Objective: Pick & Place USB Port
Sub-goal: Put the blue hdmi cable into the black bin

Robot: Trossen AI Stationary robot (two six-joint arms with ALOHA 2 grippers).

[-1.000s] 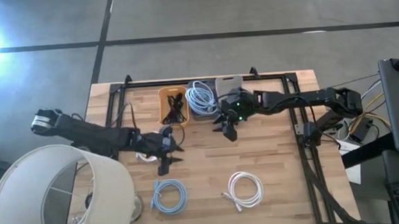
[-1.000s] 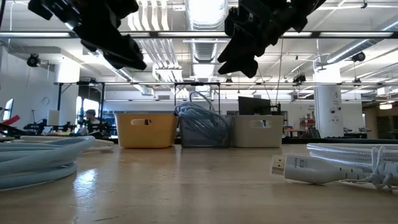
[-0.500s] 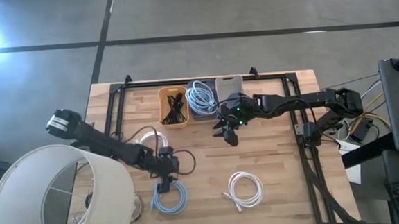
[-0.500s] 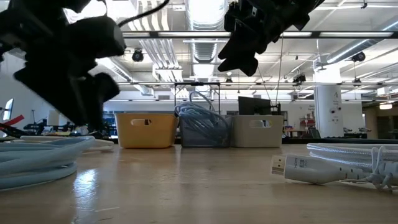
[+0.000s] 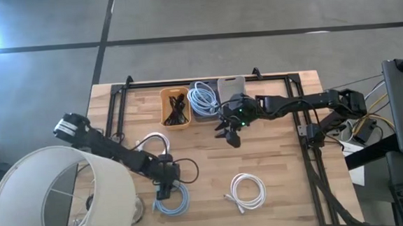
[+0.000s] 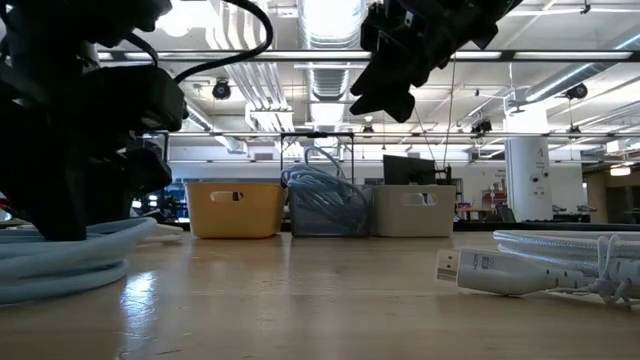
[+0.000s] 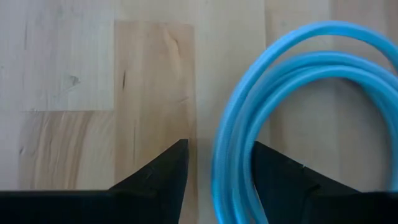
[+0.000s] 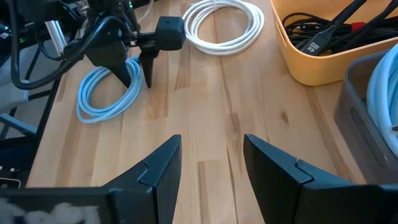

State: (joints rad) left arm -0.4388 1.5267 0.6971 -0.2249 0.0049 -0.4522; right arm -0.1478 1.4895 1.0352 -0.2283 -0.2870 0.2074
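Left gripper [image 5: 164, 192] lowered onto the blue cable coil [image 5: 170, 199]

The coil is seen lying on the surface [image 5: 275, 171] near its front edge; its rim strand is straddled by the spread fingers [image 7: 155, 171], unclamped, running along their length. The right gripper [image 5: 229, 134] is held spread, well apart, near the bins.

The left gripper [image 5: 164, 193] stands over the near-left coiled blue cable [image 5: 171, 200], its fingers [image 7: 163, 171] straddling the loop's edge. Beyond it lies a coiled white cable [image 5: 151, 143]. The right gripper [image 5: 227, 135] hangs mid-table, before the grey plastic bin [image 5: 175, 107].
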